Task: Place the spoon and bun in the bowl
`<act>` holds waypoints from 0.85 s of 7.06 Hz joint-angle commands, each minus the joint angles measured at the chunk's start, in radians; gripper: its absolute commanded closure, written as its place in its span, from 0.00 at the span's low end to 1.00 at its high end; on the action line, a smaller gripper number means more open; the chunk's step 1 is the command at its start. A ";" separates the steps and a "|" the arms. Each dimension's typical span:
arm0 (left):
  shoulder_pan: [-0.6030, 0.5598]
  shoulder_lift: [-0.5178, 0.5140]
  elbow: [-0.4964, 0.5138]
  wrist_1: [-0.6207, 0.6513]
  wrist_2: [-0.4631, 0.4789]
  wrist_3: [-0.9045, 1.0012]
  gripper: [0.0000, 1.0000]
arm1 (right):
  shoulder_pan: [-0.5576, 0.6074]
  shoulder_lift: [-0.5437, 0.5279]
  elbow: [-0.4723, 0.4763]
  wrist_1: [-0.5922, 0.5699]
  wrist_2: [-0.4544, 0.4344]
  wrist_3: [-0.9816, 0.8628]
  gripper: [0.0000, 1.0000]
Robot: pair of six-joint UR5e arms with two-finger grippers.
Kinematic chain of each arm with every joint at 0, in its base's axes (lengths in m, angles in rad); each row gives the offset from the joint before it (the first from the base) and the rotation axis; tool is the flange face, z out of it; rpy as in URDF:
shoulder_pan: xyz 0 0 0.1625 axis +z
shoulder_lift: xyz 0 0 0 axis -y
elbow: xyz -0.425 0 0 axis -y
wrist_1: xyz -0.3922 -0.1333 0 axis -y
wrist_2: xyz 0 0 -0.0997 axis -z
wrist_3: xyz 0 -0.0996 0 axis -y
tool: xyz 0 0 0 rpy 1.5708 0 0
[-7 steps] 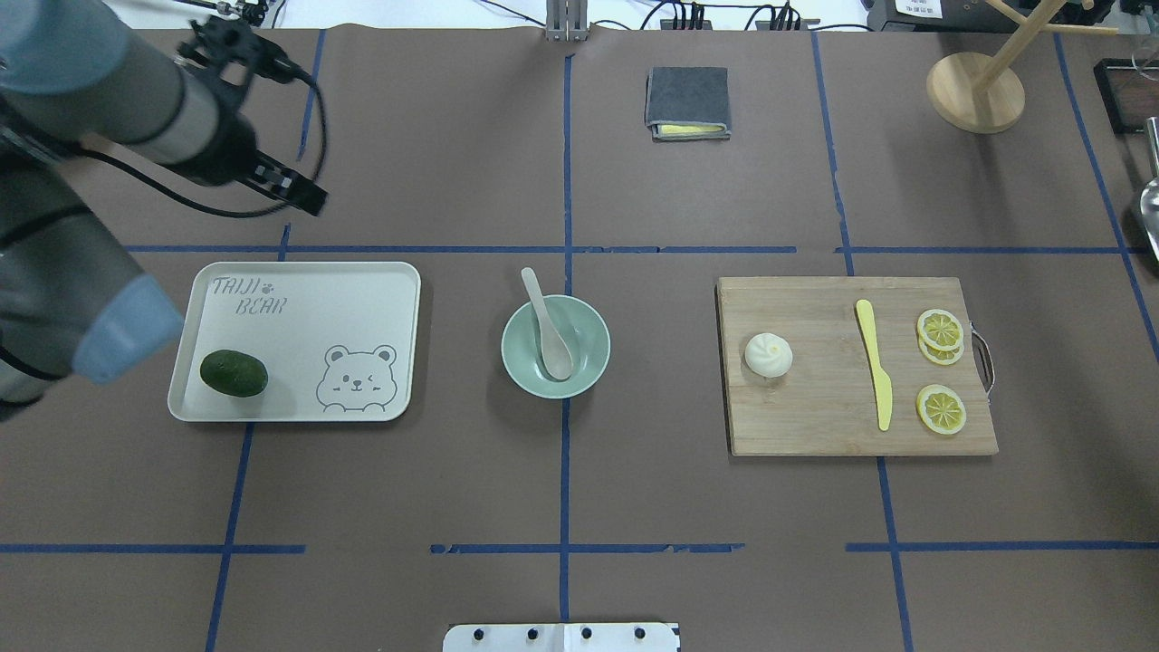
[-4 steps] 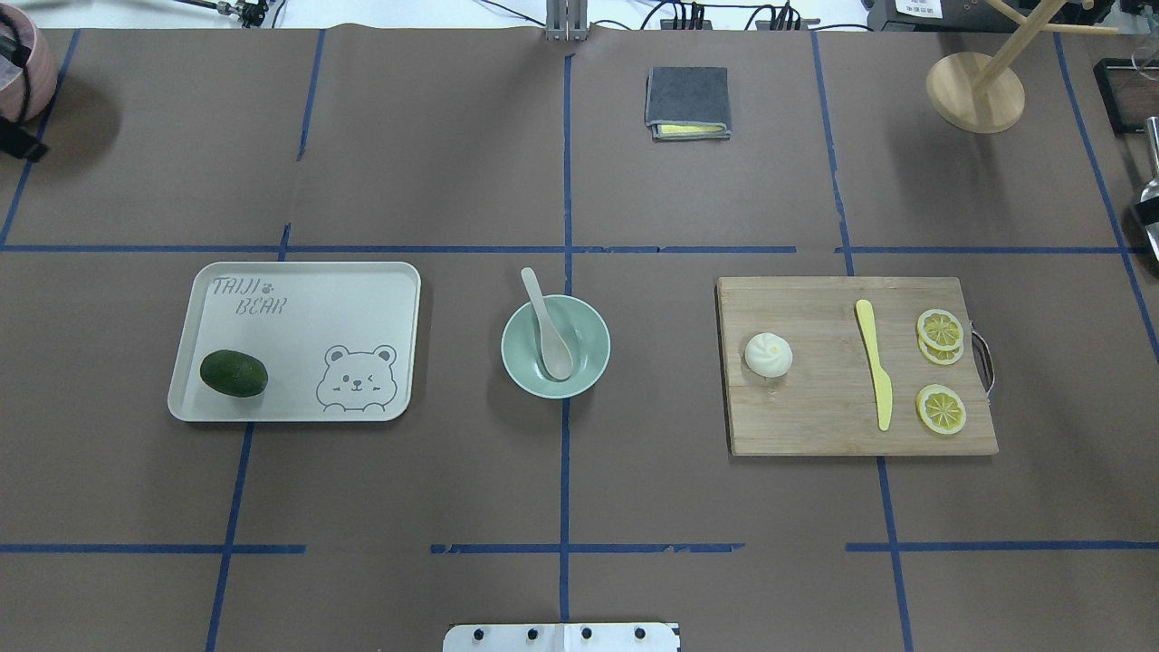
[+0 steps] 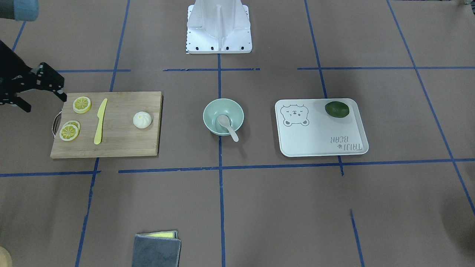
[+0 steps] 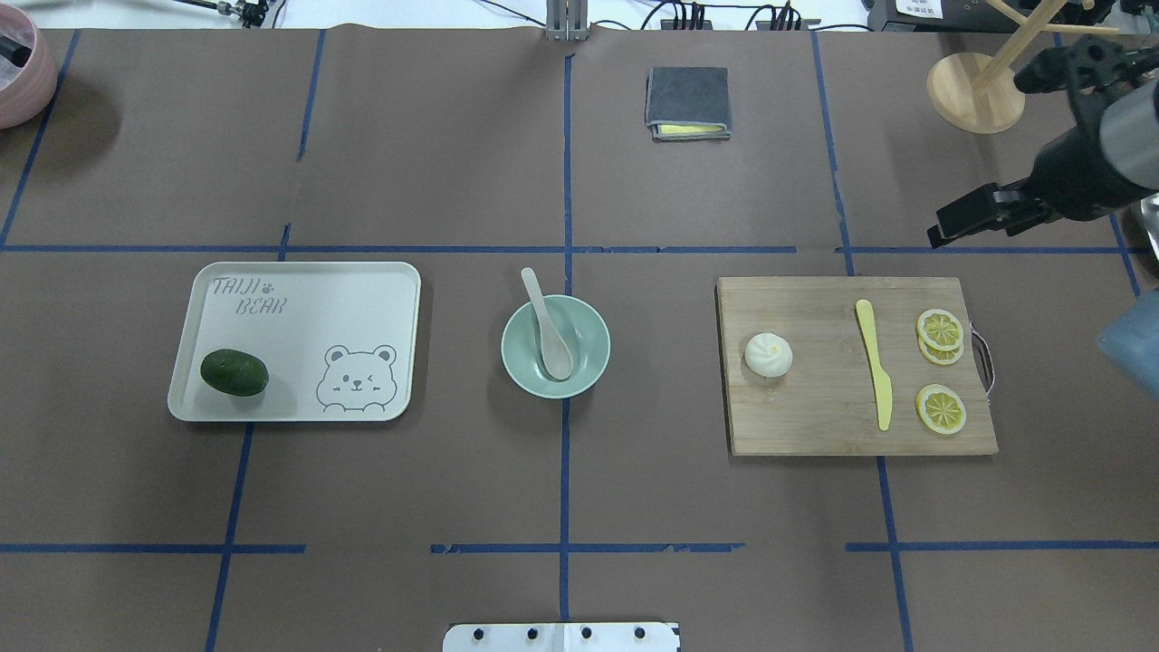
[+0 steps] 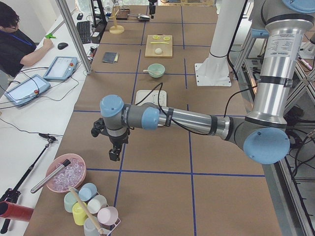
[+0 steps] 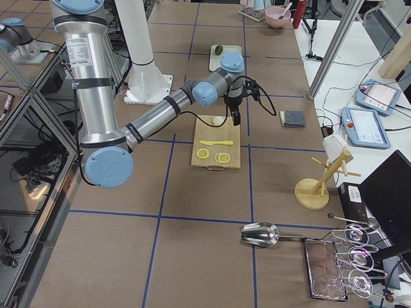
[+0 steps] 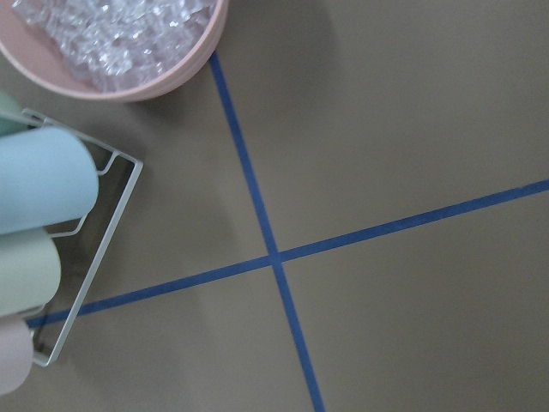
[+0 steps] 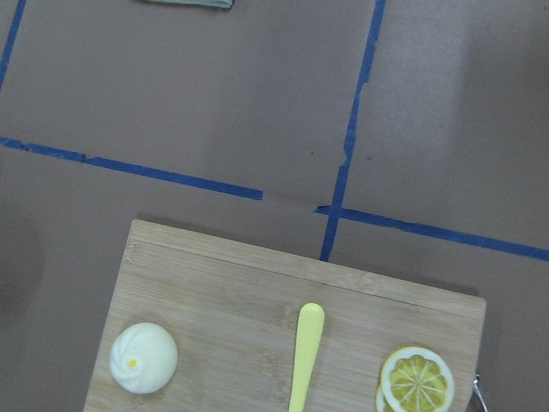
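Over by the cutting board's (image 4: 815, 412) far corner, the right fingers (image 4: 949, 226) look empty (can't tell how wide), so center them above the bun (image 4: 769, 354) sitting on that board, squeeze softly, then drop it beside the spoon (image 4: 552, 344) in the bowl (image 4: 589, 337).

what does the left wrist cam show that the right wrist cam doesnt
Only the left wrist view: a pink bowl of clear ice-like pieces and pastel cups lying in a wire rack.
Only the right wrist view: the cutting board carrying the bun, a yellow knife and lemon slices, plus a grey cloth at the top edge.
Both: the brown table cover crossed by blue tape lines.
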 commanded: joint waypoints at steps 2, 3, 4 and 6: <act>-0.022 0.064 -0.034 -0.029 -0.040 -0.006 0.00 | -0.226 0.043 -0.055 0.024 -0.205 0.130 0.00; -0.023 0.066 -0.043 -0.030 -0.040 -0.006 0.00 | -0.259 0.068 -0.118 0.079 -0.228 0.141 0.00; -0.022 0.066 -0.043 -0.030 -0.040 -0.006 0.00 | -0.289 0.089 -0.161 0.131 -0.245 0.176 0.00; -0.022 0.064 -0.043 -0.032 -0.040 -0.008 0.00 | -0.366 0.146 -0.191 0.141 -0.305 0.254 0.00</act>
